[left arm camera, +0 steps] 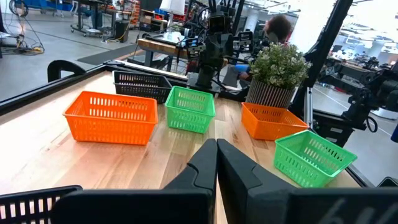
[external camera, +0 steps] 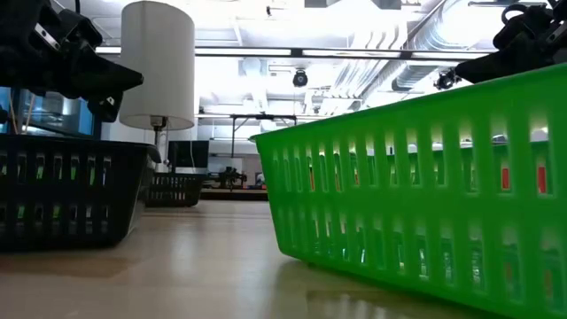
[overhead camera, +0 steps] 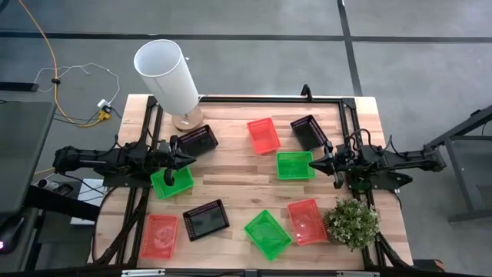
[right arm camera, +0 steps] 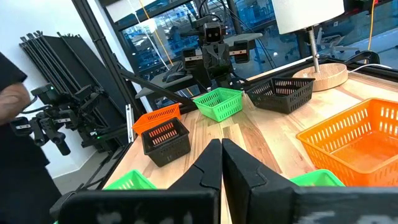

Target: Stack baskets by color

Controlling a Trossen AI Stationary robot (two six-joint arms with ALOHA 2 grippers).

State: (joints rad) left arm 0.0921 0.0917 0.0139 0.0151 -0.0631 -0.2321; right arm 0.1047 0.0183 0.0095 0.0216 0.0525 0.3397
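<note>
nothing is stacked yet: the nine baskets lie singly over the table (overhead camera: 231, 181), and the lamp (overhead camera: 169, 77) just behind the left gripper (overhead camera: 183, 158) looks like the biggest thing an arm could knock on a wide swing. that gripper, fingers together and empty, hangs over a green basket (overhead camera: 171, 183) with a black basket (overhead camera: 197, 141) just ahead. the right gripper (overhead camera: 319, 164), also together and empty, points at another green basket (overhead camera: 294, 165); the plant (overhead camera: 352, 222) beside its arm could get brushed, and a light mesh basket may slide under a poor pinch.
</note>
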